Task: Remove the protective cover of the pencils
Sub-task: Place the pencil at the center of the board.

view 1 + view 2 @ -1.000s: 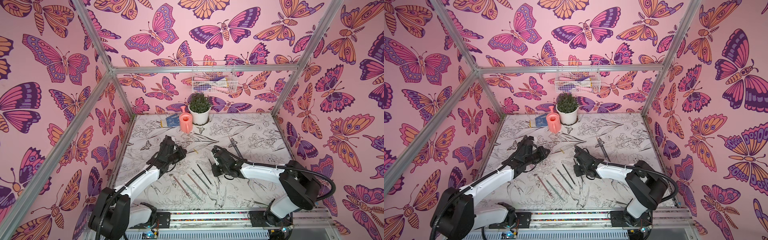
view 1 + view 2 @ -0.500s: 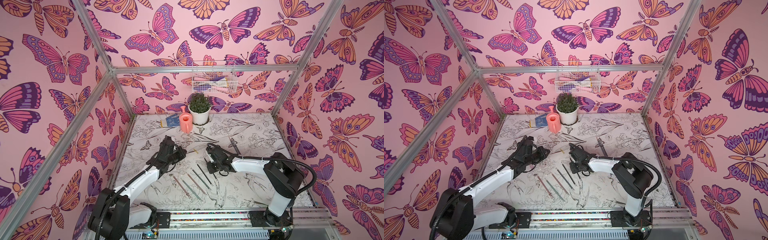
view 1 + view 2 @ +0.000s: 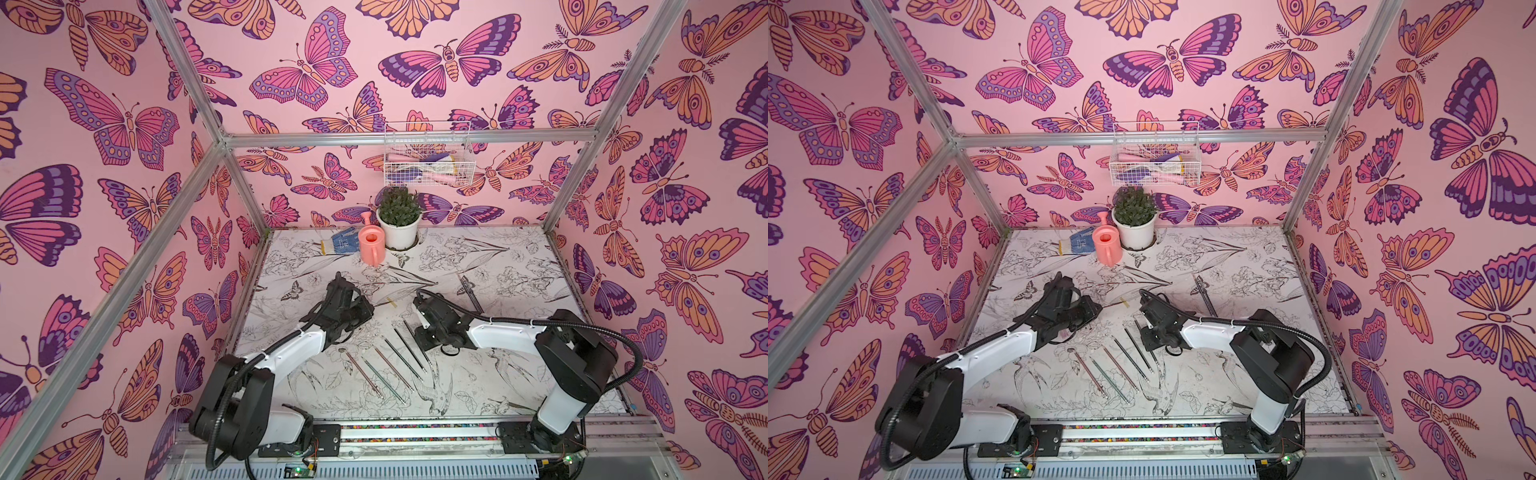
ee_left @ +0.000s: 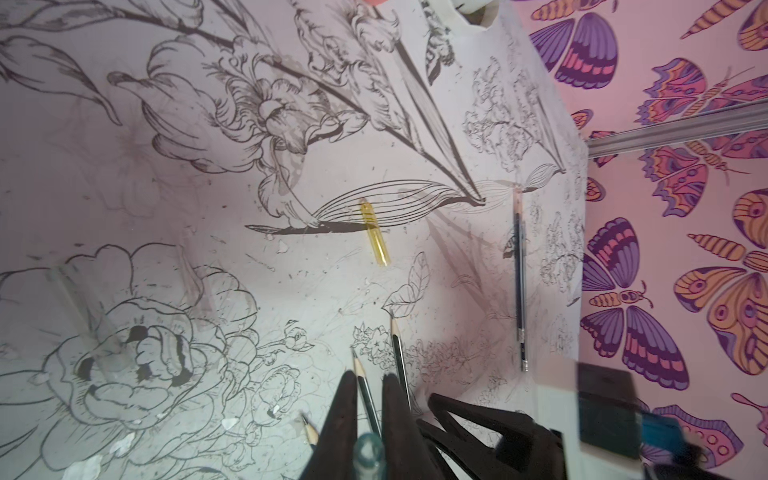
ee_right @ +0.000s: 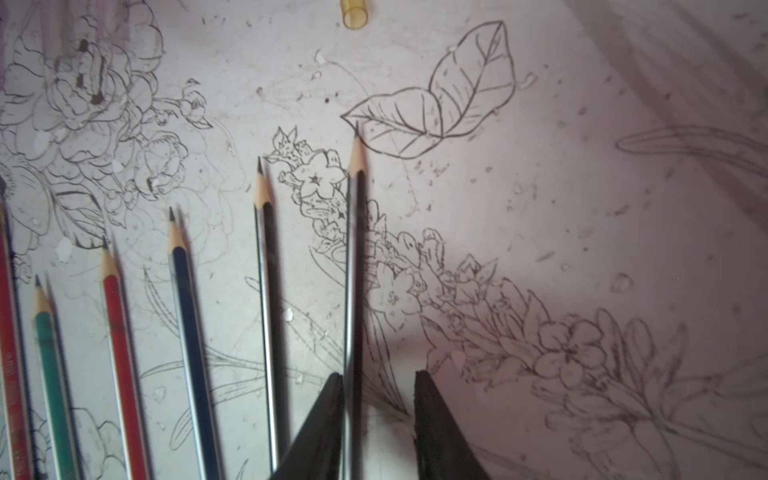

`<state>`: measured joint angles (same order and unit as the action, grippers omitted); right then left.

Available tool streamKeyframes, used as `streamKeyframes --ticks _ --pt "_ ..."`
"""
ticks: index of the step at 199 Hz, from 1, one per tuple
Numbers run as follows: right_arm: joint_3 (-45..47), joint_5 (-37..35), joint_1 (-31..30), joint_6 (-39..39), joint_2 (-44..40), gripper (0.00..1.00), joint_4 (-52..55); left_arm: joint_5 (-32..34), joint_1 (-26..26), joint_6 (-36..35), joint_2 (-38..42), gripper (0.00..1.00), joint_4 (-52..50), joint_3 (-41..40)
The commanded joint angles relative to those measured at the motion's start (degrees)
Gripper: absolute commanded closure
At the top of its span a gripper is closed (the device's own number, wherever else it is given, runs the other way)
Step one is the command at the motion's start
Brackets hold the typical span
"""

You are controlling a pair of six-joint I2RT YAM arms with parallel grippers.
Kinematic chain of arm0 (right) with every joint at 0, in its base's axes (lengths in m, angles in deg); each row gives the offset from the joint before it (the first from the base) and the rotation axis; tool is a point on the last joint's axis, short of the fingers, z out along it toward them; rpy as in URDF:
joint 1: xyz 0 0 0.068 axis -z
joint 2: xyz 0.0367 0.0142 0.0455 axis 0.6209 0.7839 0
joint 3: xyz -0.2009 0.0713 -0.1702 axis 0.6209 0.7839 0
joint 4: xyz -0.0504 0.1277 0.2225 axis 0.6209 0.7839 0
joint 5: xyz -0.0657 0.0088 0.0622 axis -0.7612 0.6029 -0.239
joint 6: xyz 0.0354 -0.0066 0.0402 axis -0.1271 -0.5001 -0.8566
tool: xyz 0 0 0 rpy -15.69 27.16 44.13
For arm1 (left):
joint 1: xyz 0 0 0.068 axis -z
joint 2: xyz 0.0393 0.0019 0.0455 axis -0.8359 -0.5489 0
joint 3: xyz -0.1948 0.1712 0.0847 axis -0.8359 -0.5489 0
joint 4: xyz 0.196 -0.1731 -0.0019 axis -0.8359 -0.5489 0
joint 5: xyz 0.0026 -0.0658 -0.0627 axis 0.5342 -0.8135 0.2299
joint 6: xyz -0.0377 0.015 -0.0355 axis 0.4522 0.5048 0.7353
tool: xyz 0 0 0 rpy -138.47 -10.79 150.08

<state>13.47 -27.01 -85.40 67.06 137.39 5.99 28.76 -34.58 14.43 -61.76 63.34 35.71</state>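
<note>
**Pencils (image 3: 393, 368) fanned on the table, tips uncovered**

Right gripper (image 5: 378, 376) stands with its jaws apart, and a black pencil (image 5: 351, 270) lies against one finger's inner side. Left gripper (image 4: 368, 378) is closed on a clear cap (image 4: 368, 451). The row lies on the table (image 3: 519, 374) between both arms. A yellow cap (image 4: 375, 232) rests beyond the tips.

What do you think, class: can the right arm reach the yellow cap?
Probably yes: the yellow cap lies on the table just ahead of the open right pincer, with nothing upright between.
</note>
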Motion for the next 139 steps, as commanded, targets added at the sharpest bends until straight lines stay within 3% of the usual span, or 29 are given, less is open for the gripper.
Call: streamKeyframes --ticks 1,44,139 --pt "0.68 -1.64 -0.26 -0.85 -4.72 0.64 1.29 -0.43 -0.17 -0.91 -4.26 0.89 -1.32 2.83" --pt "1.45 -3.69 -0.17 -0.62 -10.37 0.59 2.77 -0.06 0.02 -2.14 -10.27 0.87 -2.42 6.22" --pt "4.82 -4.51 1.05 -1.52 -13.82 0.58 2.24 -2.79 -0.16 -5.10 -21.48 0.88 -9.53 15.20"
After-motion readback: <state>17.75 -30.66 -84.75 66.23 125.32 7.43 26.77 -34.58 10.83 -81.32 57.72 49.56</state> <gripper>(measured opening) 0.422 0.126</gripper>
